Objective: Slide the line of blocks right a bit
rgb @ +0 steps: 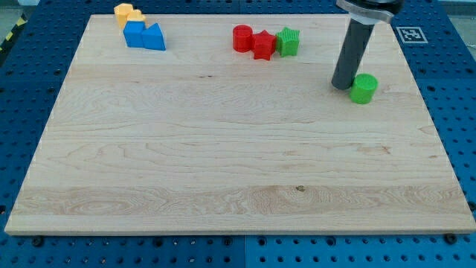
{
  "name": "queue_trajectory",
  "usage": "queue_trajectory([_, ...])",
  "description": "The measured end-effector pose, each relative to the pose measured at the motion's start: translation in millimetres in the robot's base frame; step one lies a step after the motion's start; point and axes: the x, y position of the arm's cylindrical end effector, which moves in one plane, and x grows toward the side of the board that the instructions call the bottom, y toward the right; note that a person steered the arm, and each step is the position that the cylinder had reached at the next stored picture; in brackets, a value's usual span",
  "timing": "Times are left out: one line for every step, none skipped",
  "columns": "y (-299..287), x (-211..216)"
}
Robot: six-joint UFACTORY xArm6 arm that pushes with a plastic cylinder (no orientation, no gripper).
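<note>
A line of three blocks lies near the view's top centre: a red cylinder (242,38), a red star (262,45) and a green star-like block (288,42), touching side by side. My tip (342,85) rests on the board at the view's right, well to the right of and below that line. It sits just left of a green cylinder (364,88), touching or nearly touching it.
At the view's top left, an orange block (128,14) sits against two blue blocks (144,35). The wooden board (223,164) lies on a blue pegboard table. A fiducial tag (409,33) is at the top right.
</note>
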Motion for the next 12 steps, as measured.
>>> queue_trajectory([15,8])
queue_trajectory([14,25])
queue_trajectory([-49,15])
queue_trajectory([-136,-11])
queue_trajectory([-223,-40])
queue_trajectory([-248,-98])
queue_trajectory([-248,-152])
queue_trajectory([-248,-155])
queue_trajectory([-239,-144])
queue_trajectory([-220,-131])
queue_trajectory([-199,-127])
queue_trajectory([-188,-111])
